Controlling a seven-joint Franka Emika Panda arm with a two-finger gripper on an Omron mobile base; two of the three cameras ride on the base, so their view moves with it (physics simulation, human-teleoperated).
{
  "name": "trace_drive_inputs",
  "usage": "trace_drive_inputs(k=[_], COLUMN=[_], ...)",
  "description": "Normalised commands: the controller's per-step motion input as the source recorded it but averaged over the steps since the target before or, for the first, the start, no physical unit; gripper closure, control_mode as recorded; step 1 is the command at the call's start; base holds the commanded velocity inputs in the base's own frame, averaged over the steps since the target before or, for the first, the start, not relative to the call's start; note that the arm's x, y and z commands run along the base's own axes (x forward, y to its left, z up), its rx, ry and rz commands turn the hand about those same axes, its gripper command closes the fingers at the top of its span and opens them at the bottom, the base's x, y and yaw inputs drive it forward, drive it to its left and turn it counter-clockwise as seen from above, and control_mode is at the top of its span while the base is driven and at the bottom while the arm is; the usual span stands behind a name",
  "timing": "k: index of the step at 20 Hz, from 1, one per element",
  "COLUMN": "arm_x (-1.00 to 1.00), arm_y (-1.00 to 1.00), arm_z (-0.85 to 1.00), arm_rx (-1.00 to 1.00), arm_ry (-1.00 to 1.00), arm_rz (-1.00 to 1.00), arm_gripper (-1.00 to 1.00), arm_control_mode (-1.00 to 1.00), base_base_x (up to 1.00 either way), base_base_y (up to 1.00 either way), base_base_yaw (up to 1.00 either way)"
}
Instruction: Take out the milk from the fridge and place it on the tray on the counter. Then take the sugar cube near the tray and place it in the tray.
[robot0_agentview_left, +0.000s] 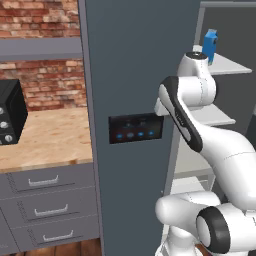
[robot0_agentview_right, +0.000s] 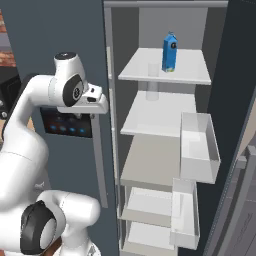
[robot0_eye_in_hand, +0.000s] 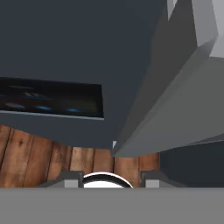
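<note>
The milk (robot0_agentview_right: 170, 51), a smooth light-blue carton with a gabled top and a dark mark I cannot read, stands upright near the middle of the top white shelf (robot0_agentview_right: 150, 75) inside the open fridge (robot0_agentview_left: 135, 75), a matte grey-blue slab with a glossy black, blue-lit panel (robot0_agentview_left: 135, 128). The claw (robot0_eye_in_hand: 105, 181) hangs beside the panel, holding nothing; how far apart its tips are I cannot tell

We are seeing the milk (robot0_agentview_right: 170, 52) standing upright on the fridge's top shelf (robot0_agentview_right: 145, 70); left of the fridge (robot0_agentview_left: 135, 75), a black oven (robot0_agentview_left: 11, 112) is sitting on the counter (robot0_agentview_left: 50, 140).
</note>
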Motion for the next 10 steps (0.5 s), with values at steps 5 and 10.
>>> trace_drive_inputs(k=[5,10], arm_x=[-0.19,-0.57], arm_y=[0.11,-0.06], arm_z=[0.0,0.04], arm_rx=[0.0,0.0], arm_ry=[0.0,-0.02], arm_rz=[0.0,-0.04], arm_gripper=[-1.0,-1.0], arm_control_mode=[-1.0,-1.0], base_base_x=[0.0,0.0], base_base_y=[0.0,0.0], base_base_yaw=[0.0,0.0])
